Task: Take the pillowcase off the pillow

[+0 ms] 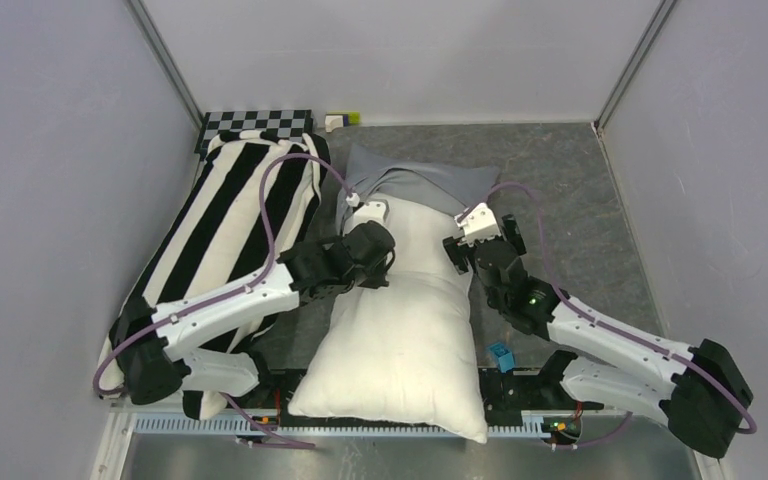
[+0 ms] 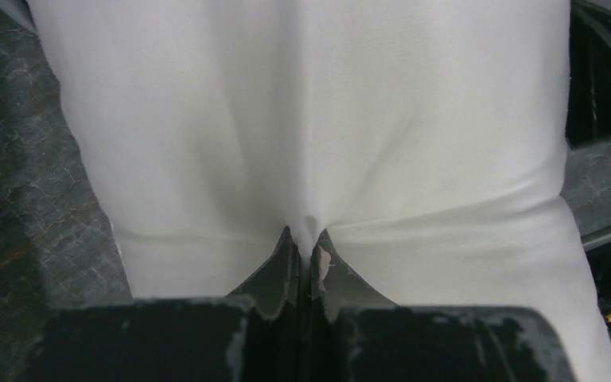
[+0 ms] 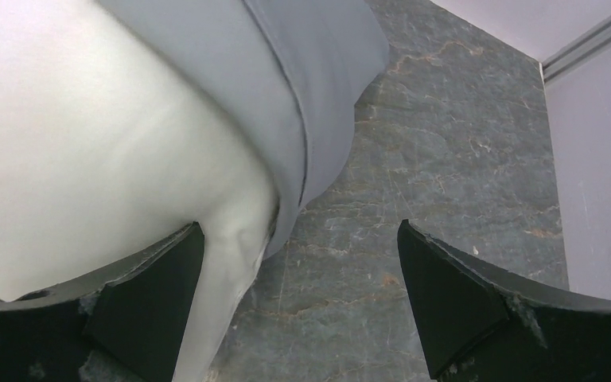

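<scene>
The white pillow (image 1: 405,330) lies lengthwise in the middle, its near end at the table's front edge. The blue-grey pillowcase (image 1: 415,185) is bunched over its far end only. My left gripper (image 1: 380,268) is shut, pinching a fold of the white pillow (image 2: 310,119) near its middle. My right gripper (image 1: 457,252) is open at the pillow's right side. In the right wrist view it (image 3: 298,239) straddles the pillowcase's hem (image 3: 302,103), one finger (image 3: 155,278) against the pillow (image 3: 87,135), the other over bare table.
A long black-and-white striped pillow (image 1: 225,225) lies along the left side. A checkerboard (image 1: 255,122) and a small white-green object (image 1: 341,120) sit at the back wall. A small blue part (image 1: 501,354) sits by the right arm's base. Grey walls close in three sides.
</scene>
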`<state>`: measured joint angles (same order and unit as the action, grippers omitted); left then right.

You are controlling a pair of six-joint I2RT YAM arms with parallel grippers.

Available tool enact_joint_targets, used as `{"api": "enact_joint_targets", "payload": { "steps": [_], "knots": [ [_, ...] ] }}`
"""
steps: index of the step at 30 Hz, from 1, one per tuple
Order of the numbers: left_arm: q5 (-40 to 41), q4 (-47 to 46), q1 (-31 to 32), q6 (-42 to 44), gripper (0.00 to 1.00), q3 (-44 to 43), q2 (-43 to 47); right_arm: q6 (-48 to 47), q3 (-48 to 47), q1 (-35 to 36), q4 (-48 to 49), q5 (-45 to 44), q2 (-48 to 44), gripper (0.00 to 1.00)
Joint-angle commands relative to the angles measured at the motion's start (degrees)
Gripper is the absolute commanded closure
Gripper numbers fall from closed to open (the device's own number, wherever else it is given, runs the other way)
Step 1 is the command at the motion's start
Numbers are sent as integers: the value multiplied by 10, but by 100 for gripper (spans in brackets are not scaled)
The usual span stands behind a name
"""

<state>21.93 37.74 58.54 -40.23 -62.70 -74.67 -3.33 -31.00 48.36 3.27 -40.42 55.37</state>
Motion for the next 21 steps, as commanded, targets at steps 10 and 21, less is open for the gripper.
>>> {"api": "enact_joint_targets", "payload": {
  "steps": [10, 21],
  "knots": [
    [-48, 115, -18, 45, 98, 8, 119, -51, -121, -158, 164, 30, 210, 2],
    [-109, 127, -18, 65, 98, 19, 155, -2, -348, -247, 145, 141, 466, 2]
  ]
}}
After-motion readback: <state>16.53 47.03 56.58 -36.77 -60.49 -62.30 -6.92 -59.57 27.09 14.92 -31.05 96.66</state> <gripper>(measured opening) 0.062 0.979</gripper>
